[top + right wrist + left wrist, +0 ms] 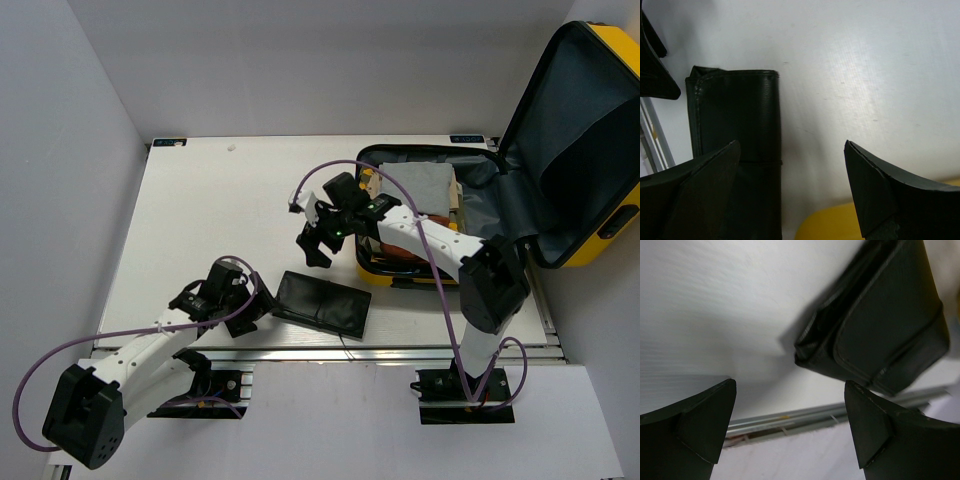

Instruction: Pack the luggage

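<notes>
This was a robotics lab work cell, not a home. A flat white tabletop (220, 220) edged with a silver aluminium rail (400, 349) sat boxed in by plain white partition walls (300, 60). A white-and-black left robot arm (150, 355) and matching right robot arm (430, 240) stood on black base plates (440, 410), trailing purple cables (452, 330).

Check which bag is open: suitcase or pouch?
The yellow suitcase: its lid stands swung up at the right, showing grey lining and folded items in the base. The black pouch lies flat on the table with its flap folded over.
</notes>
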